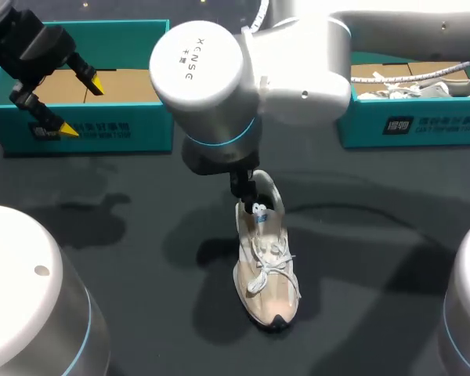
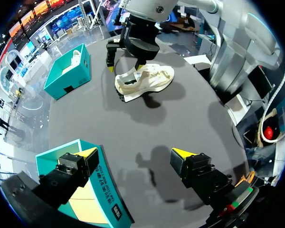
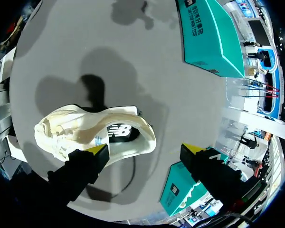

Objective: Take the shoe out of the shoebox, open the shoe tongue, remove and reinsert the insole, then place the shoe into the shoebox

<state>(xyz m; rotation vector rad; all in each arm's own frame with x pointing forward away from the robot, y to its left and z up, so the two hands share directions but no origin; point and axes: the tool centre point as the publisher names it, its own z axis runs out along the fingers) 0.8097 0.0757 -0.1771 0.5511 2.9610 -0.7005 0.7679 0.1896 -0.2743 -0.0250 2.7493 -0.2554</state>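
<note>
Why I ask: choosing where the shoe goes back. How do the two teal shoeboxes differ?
The left shoebox shows a bare brown floor; the right shoebox holds something white with laces. The left gripper hangs over the left shoebox; the right arm partly hides the right shoebox. Both are teal, open-topped, with printed fronts.

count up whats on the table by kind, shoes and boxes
teal shoeboxes: 2 (left box, right box)
shoes: 2 (shoe on the table, shoe in the right box)
total: 4
</note>
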